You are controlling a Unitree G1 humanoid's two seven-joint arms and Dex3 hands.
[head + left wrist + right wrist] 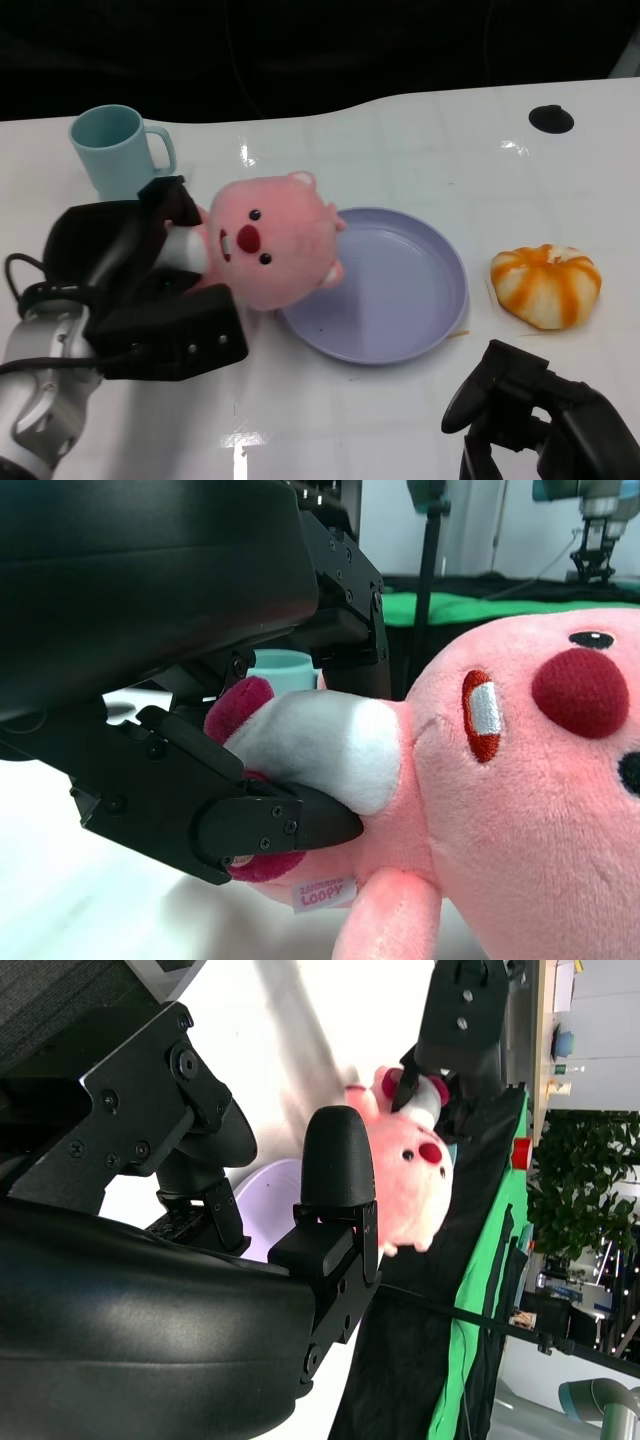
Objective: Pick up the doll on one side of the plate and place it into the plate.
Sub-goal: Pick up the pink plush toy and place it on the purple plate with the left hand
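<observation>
A pink plush doll (272, 242) with a red nose hangs over the left rim of the lavender plate (400, 290). My left hand (150, 270) grips it by its white and dark red part, shown close in the left wrist view, where black fingers (250, 820) clamp the doll (520, 770). The doll's head leans over the plate's edge. My right hand (540, 410) hovers at the front right, apart from the plate, holding nothing, fingers curled. The right wrist view shows the doll (410, 1175) and the plate (270, 1200) beyond my right hand (250, 1230).
A light blue mug (118, 150) stands behind my left hand at the back left. An orange and white striped bun-shaped toy (546, 284) lies right of the plate. A black round mark (551, 118) sits at the back right of the white table.
</observation>
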